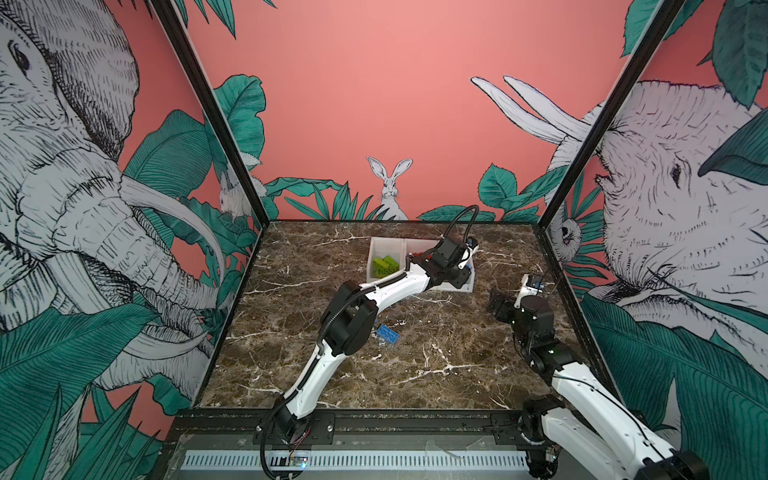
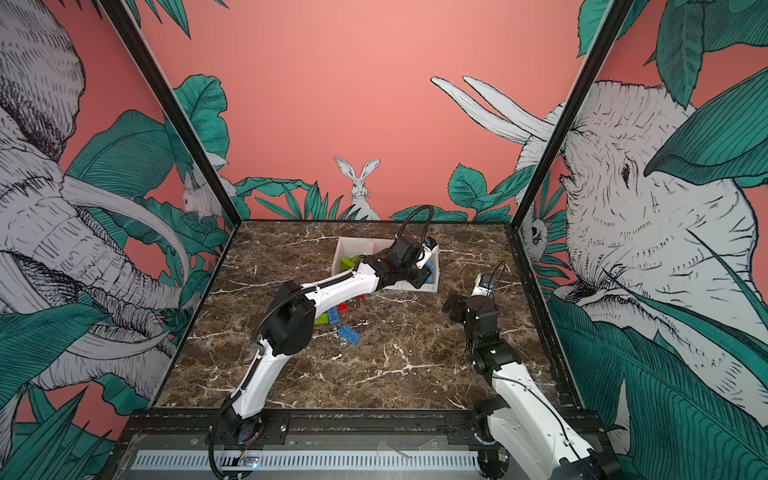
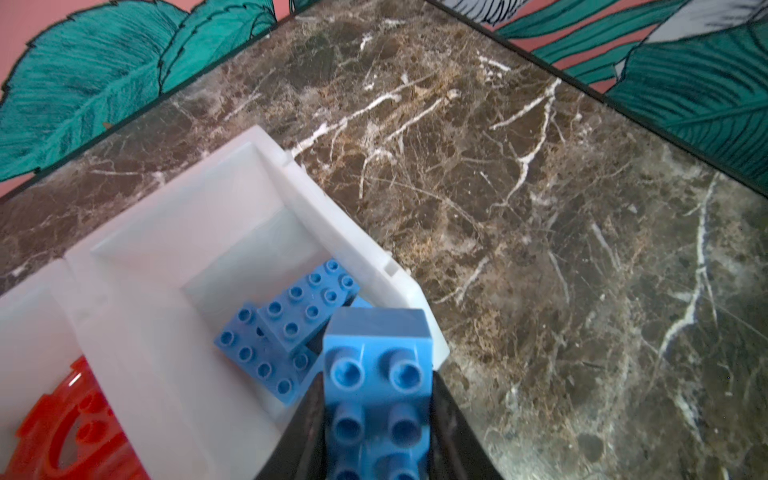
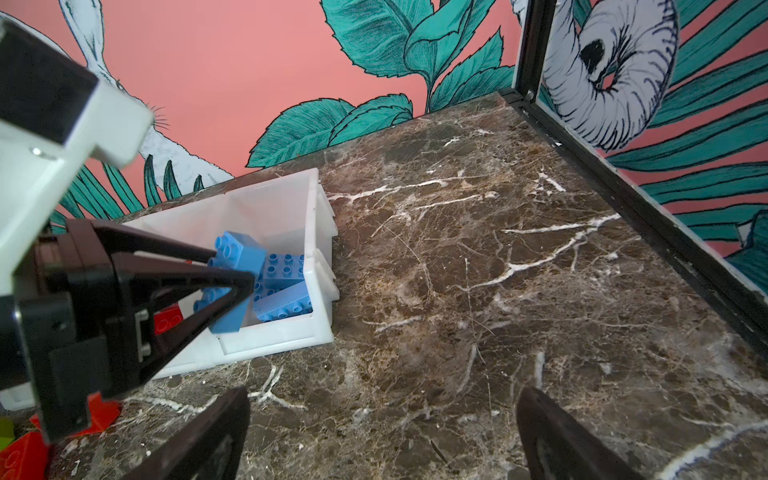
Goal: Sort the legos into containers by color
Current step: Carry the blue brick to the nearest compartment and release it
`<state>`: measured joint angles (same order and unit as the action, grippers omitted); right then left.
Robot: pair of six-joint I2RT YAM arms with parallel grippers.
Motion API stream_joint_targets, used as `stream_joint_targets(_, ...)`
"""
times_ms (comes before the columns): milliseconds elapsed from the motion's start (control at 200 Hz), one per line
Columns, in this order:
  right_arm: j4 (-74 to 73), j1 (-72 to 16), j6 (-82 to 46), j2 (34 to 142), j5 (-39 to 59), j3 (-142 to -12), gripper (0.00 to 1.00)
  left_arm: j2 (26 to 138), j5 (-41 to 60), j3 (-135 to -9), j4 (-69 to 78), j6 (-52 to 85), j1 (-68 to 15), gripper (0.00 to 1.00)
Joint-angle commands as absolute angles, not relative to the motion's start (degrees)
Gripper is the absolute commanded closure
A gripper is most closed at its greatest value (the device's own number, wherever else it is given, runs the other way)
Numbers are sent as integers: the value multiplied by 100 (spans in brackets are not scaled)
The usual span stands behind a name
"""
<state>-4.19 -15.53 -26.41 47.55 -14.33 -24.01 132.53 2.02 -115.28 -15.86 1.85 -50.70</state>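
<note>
Left arm (image 1: 395, 286) blocks most of the containers (image 1: 386, 245) in both top views, loose legos (image 2: 333, 316) half-hidden behind its elbow, red arch piece (image 3: 62, 432) chopped off at the frame edge.

This is a robot lab's test booth: a dark brown marble-patterned tabletop (image 1: 415, 365) is boxed in by black metal frame posts (image 1: 210, 112) and pink printed wall panels (image 1: 374, 104), with a rabbit at 12 o'clock and elephants at 9 and 3. A white-and-black left robot arm (image 1: 316, 374) and a matching right robot arm (image 1: 590, 399) are mounted on a black rail (image 1: 415, 424) at 6 o'clock. A white slotted cable duct (image 1: 374, 461) runs just beside the rail.
</note>
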Motion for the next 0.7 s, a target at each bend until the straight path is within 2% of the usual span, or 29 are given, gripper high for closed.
stream_joint_targets(0, -771, -1514, -2680, 4872, -1323, -2390, 2, 13387, 284, -11921, -1528, 160, -4873, 76)
stream_joint_targets(285, -872, -1461, -2646, 5009, -1302, -2382, 2, 14037, 493, -12808, -1826, -30, -4737, 73)
stream_joint_targets(315, -880, -1454, -2647, 5027, -1296, -2382, 2, 14065, 478, -12838, -1827, -35, -4737, 69)
stream_joint_targets(370, -912, -1445, -2641, 5060, -1278, -2372, 2, 14080, 425, -12859, -1827, -45, -4737, 53)
stream_joint_targets(500, -935, -1420, -2630, 5157, -1244, -2382, 2, 13956, 235, -12867, -1940, -58, -4737, 29)
stream_joint_targets(555, -952, -1419, -2629, 5190, -1219, -2386, 2, 13830, 172, -12846, -2068, -54, -4738, 25)
stream_joint_targets(695, -948, -1407, -2639, 5212, -1145, -2416, 2, 13131, -12, -12266, -2360, 155, -4746, 24)
